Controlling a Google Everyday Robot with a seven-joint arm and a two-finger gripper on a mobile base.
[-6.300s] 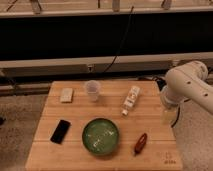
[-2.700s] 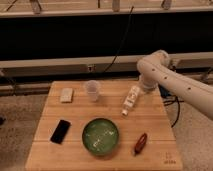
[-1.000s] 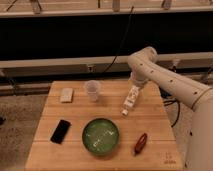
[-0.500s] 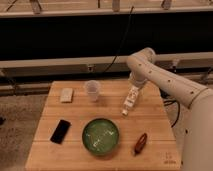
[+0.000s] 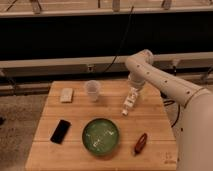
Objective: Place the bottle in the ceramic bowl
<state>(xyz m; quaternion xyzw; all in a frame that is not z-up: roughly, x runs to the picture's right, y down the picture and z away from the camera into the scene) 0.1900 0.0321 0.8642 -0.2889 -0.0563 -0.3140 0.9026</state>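
Observation:
The small white bottle (image 5: 129, 103) with orange marks lies on its side on the wooden table (image 5: 75, 112), right of centre. My gripper (image 5: 134, 90) hangs from the white arm directly above the bottle's far end, several centimetres clear of it. The green glazed ceramic bowl (image 5: 101, 136) sits near the table's front edge, left of and nearer than the bottle, with nothing in it.
A clear plastic cup (image 5: 92, 90) stands left of the bottle. A pale block (image 5: 66, 94) lies at the back left, a black phone (image 5: 61, 131) at the front left, and a dark red-brown oblong object (image 5: 140, 143) right of the bowl. A dark rail wall runs behind the table.
The arm has swung from the table's right side to over the bottle and lowered the gripper part of the way towards it. In the last second it has barely shifted. The bottle lies where it was.

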